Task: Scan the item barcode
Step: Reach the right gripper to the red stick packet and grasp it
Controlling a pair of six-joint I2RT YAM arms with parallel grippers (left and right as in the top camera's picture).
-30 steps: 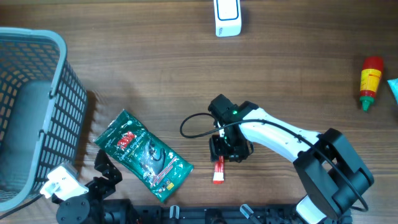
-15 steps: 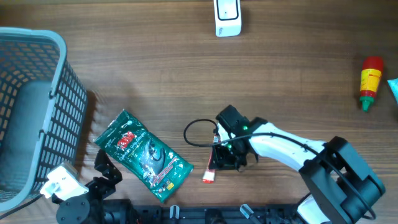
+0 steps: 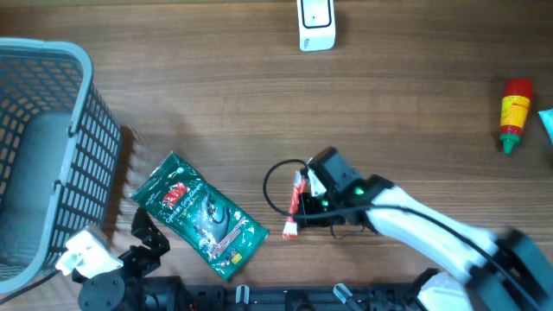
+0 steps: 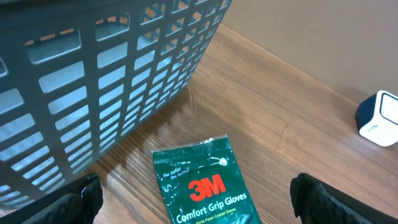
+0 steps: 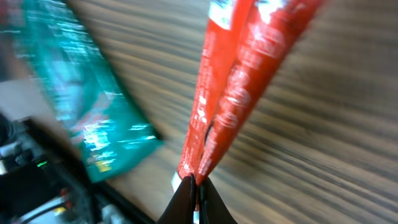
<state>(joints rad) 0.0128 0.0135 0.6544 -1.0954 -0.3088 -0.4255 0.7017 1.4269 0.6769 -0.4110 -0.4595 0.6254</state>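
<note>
A slim red packet (image 3: 295, 208) hangs pinched between the fingers of my right gripper (image 3: 305, 206), low in the middle of the table. The right wrist view is blurred, but it shows the gripper (image 5: 197, 186) shut on the lower end of the red packet (image 5: 249, 62), which rises away from the jaws. The white scanner (image 3: 316, 24) stands at the far edge. My left gripper (image 4: 199, 208) is open at the front left, its fingers (image 4: 78, 200) wide apart over a green 3M gloves pack (image 4: 205, 186).
A grey mesh basket (image 3: 43, 130) fills the left side and looms close in the left wrist view (image 4: 93, 81). The green gloves pack (image 3: 200, 216) lies left of the right gripper. A red and yellow sauce bottle (image 3: 513, 112) lies at the right edge.
My right gripper has shut on the red packet and swung round, its arm shifting right. The packet now sticks out toward the left. The left arm has not moved.
</note>
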